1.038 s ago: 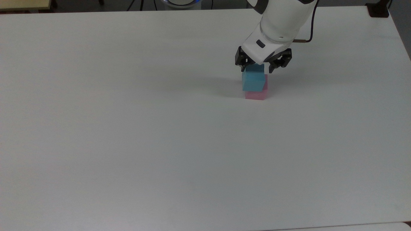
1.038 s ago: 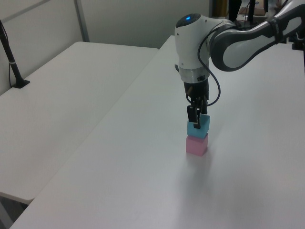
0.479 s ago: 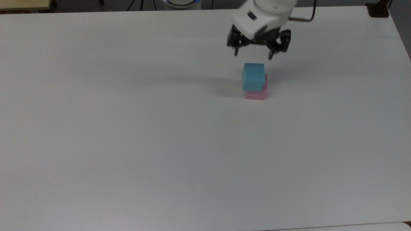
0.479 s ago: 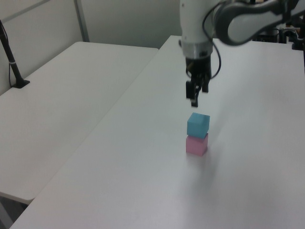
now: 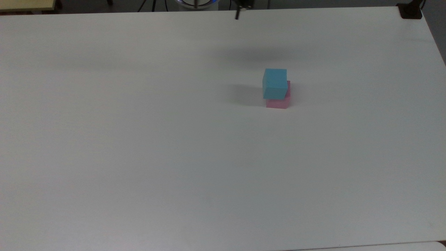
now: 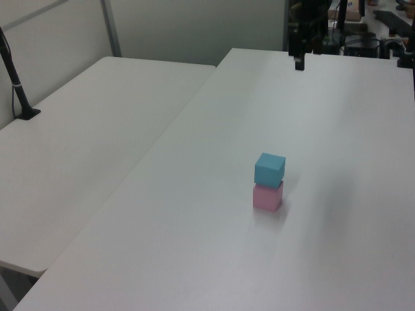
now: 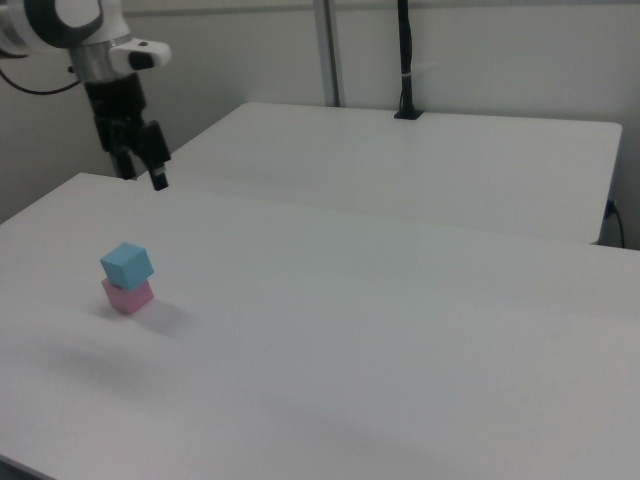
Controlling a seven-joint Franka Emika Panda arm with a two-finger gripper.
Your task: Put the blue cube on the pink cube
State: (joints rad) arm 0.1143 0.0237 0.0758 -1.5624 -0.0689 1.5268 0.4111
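Note:
The blue cube rests on top of the pink cube, set slightly toward the top view's left so a strip of pink shows on the right. The left view shows the same stack, blue cube over pink cube, and so does the right view, blue cube over pink cube. My gripper hangs open and empty, high above and well away from the stack, near the table's far edge. One dark fingertip pokes in at the top view's upper edge. In the left view the gripper is near the top.
The stack stands on a wide white table. A second white table adjoins it, with a black clamped post at its edge. A black clamp sits at the top view's upper right corner.
The gripper let go of the blue cube, then rose and pulled back toward the table's far edge. The blue cube stayed on the pink cube.

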